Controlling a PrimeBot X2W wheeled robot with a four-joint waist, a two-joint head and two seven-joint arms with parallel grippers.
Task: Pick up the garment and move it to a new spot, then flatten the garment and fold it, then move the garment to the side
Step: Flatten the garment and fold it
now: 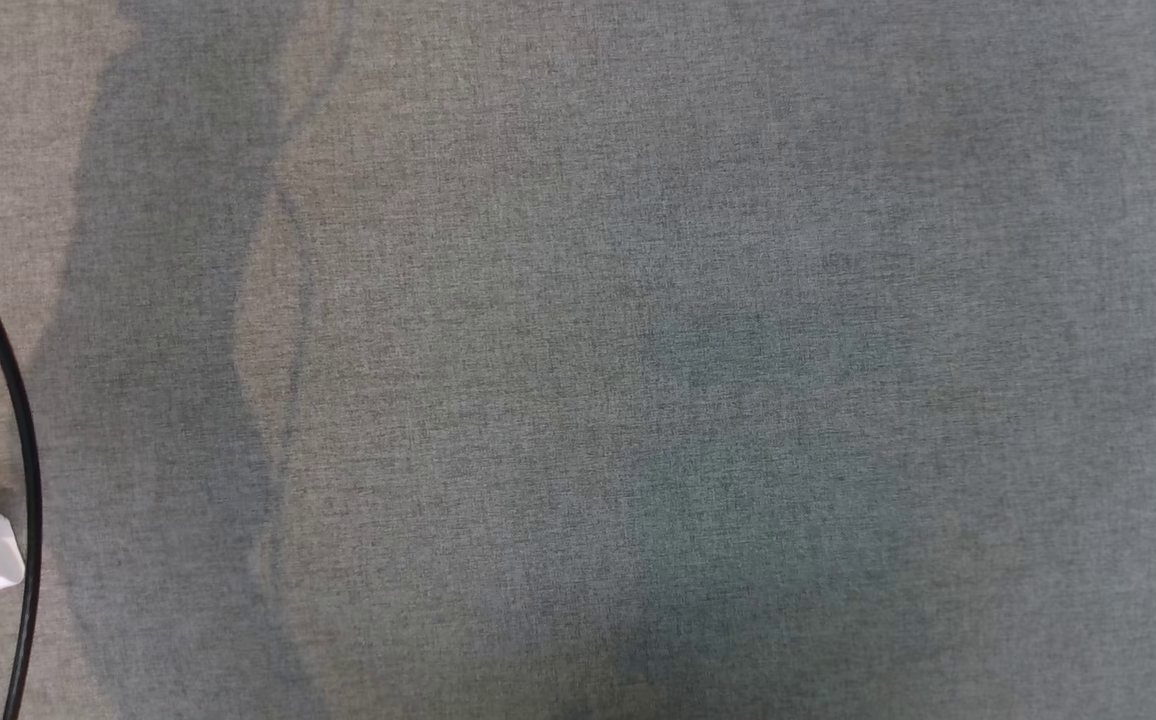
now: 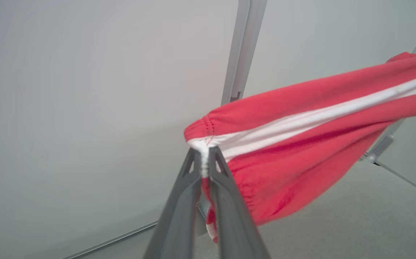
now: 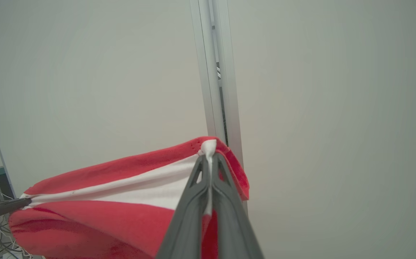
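Since flattening comes next, the grey fabric surface (image 1: pixel 638 350) below looks like the lay-down spot. The red garment (image 2: pixel 301 144) with a white stripe hangs in the air, stretched between my two grippers. It runs off to the right of my left gripper (image 2: pixel 204 151) and to the left of my right gripper (image 3: pixel 209 156). Both are pinched tight on the white trim at opposite ends, probably to pull the cloth taut. The middle sags below the tips. The bite is thin and may slip.
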